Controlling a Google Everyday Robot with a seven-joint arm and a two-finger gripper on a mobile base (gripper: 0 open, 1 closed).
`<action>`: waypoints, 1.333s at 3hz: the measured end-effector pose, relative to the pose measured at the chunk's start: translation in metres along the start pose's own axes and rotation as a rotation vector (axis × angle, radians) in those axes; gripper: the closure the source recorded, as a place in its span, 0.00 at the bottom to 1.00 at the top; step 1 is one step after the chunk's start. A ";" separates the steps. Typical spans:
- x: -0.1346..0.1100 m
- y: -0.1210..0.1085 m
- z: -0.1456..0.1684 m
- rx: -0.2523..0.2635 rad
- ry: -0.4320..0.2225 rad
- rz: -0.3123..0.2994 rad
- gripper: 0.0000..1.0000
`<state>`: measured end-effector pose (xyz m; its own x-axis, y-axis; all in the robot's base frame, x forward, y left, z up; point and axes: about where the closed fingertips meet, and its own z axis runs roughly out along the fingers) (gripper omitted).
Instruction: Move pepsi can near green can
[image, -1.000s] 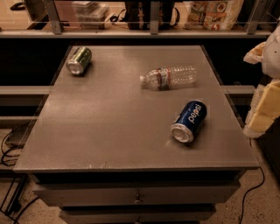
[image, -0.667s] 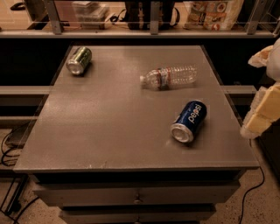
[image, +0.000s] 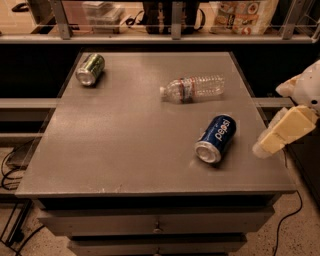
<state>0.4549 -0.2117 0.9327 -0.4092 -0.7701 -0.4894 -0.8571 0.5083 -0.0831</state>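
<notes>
Pepsi can on side on table; gripper near, past table edge.

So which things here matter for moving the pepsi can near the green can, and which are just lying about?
Part of the job: pepsi can, on its side near the front right of the table; green can, on its side at the back left; end effector, beside the table's right edge.

Lying about: water bottle, on its side towards the back.
</notes>
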 end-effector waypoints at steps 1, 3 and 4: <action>-0.006 -0.001 0.025 -0.008 -0.032 0.045 0.00; -0.020 0.004 0.074 0.002 -0.070 0.051 0.00; -0.025 0.008 0.094 -0.028 -0.096 0.064 0.00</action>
<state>0.4875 -0.1518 0.8631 -0.4331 -0.6951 -0.5738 -0.8391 0.5434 -0.0250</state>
